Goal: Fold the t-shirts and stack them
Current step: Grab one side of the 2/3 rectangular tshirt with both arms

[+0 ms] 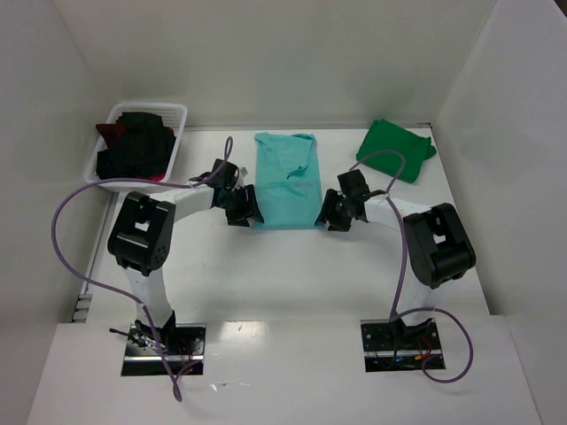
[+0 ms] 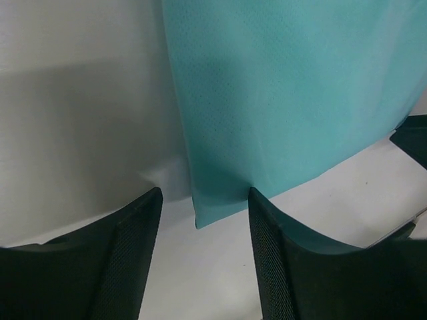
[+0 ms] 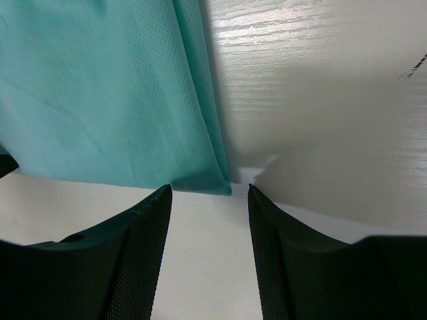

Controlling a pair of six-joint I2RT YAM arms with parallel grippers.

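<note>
If shut too early, could pinch one layer or miss the corners, making a crooked fold. Right of basket (image 1: 151, 107): teal shirt (image 1: 285, 181) flat, left gripper (image 2: 204, 193) and right gripper (image 3: 208, 190) at its near corners, jaws apart, empty.

Your rig, itemised. Left arm (image 1: 140, 232) and right arm (image 1: 440, 243): on each, a bulky black joint housing with rounded corners, joined to white tubular links. Left base plate (image 1: 164, 347) and right base plate (image 1: 400, 347): dark, shiny metal, rectangular, with small wiring on top; you can pick out a spot of red on the right one. Left cable (image 1: 64, 232) and right cable (image 1: 403, 266): purple, thin, running in loose loops from base to wrist. Left gripper (image 1: 246, 209) and right gripper (image 1: 326, 215): compact black bodies. Fingers (image 2: 127, 260), as your wrist cameras show them: matte black, broad, tapering to a point, inner faces covered in a fine mesh-like texture.
</note>
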